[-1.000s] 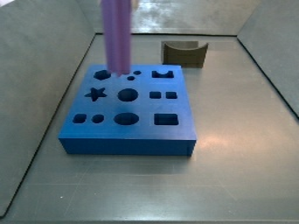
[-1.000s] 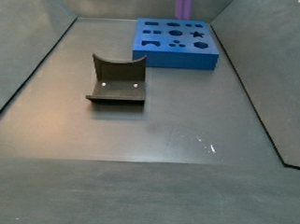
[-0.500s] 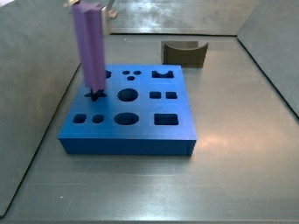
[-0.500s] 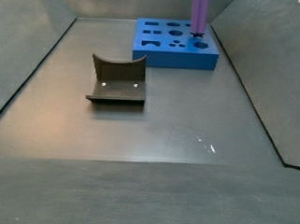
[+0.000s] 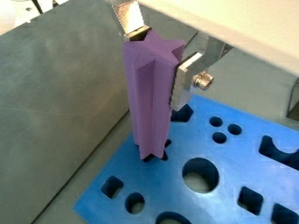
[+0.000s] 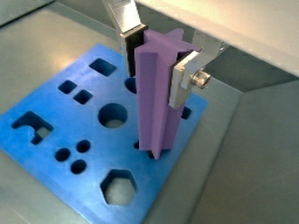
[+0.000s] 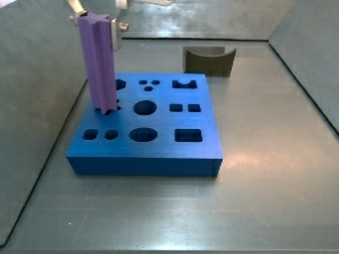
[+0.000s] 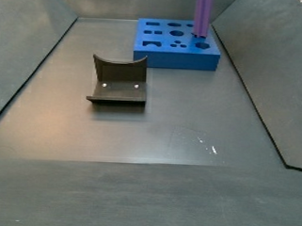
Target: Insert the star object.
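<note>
The star object (image 7: 98,62) is a tall purple ridged peg, held upright. My gripper (image 5: 156,51) is shut on its upper end; the silver fingers (image 6: 184,77) press its sides in both wrist views. Its lower end is just over the star-shaped hole of the blue block (image 7: 150,131), near the block's left edge. The peg (image 6: 156,96) and the blue block (image 6: 65,122) show in both wrist views. In a side view the peg (image 8: 203,17) rises from the far right part of the blue block (image 8: 178,44). The gripper (image 7: 98,10) is at the frame's top edge.
A dark brown arch-shaped block (image 8: 117,81) lies on the grey floor, apart from the blue block; it also shows at the back (image 7: 209,61). The blue block has several other holes of various shapes. Grey walls (image 7: 54,69) enclose the floor.
The peg moved left from over the block's back to the star hole, then went lower so its end is now just over the hole.
</note>
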### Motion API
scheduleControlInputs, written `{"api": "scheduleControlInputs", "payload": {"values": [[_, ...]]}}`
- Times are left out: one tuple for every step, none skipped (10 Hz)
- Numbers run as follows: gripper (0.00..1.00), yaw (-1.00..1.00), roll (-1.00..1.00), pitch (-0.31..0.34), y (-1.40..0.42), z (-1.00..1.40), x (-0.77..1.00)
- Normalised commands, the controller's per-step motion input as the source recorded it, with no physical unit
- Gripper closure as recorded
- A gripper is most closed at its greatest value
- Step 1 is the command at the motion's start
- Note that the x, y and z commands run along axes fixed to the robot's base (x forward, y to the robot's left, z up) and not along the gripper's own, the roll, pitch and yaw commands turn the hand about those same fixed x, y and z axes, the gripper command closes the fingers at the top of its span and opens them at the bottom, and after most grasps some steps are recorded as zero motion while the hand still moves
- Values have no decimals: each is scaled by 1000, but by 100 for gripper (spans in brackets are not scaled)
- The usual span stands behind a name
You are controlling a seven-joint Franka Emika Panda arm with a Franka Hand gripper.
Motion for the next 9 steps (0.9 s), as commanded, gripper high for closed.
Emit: {"api": "scheduleControlInputs", "payload": {"values": [[100, 0, 0, 51, 0, -320, 366], [100, -11, 27, 44, 0, -426, 357], [100, -23, 14, 0, 0, -654, 234], [100, -54, 4, -119, 0, -986, 43], [100, -169, 0, -129, 0, -983, 57], [100, -223, 7, -111, 0, -1000, 69], [100, -163, 0, -99, 0, -1000, 49], [100, 0, -24, -229, 37, -820, -157], [100, 0, -27, -380, 71, -509, -460]]}}
